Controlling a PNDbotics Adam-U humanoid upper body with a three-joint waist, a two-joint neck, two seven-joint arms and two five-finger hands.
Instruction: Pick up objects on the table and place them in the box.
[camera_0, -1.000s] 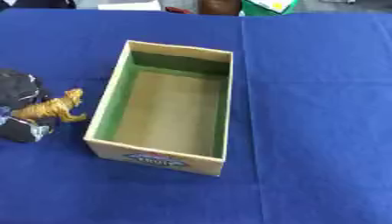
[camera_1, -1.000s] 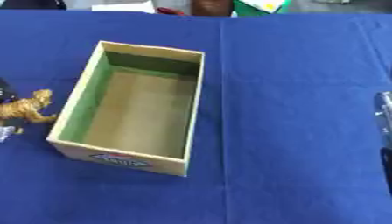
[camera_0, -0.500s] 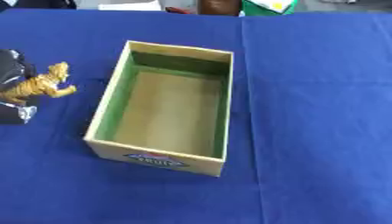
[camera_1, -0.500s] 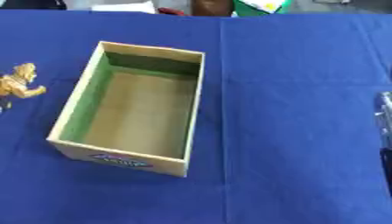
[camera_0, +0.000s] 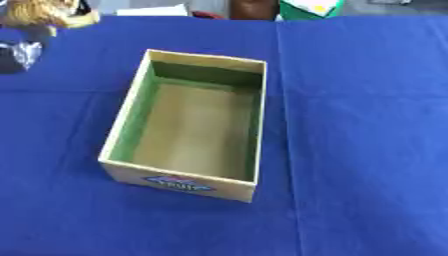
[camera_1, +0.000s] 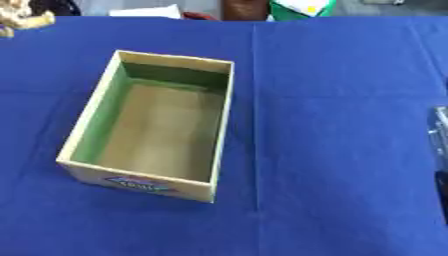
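An open cardboard box (camera_0: 129, 126) with green inner walls and a blue label on its near end stands in the middle of the blue tablecloth; nothing lies inside it. A golden-brown toy tiger (camera_0: 37, 12) hangs at the top left corner, above the cloth and to the far left of the box. My left hand (camera_0: 17, 54), dark with silver parts, shows at the left edge just under the toy and holds it; most of the hand is out of view. Only a thin dark and silver sliver of my right hand (camera_1: 438, 135) shows at the right edge.
The blue cloth (camera_0: 367, 130) stretches wide to the right of the box. Along the far edge lie a white sheet (camera_0: 154, 10), a dark brown object (camera_0: 254, 7) and a green and white object (camera_0: 311, 7).
My left hand has carried the toy tiger up from the cloth at the box's left side toward the top left corner. The box and the right hand have stayed put.
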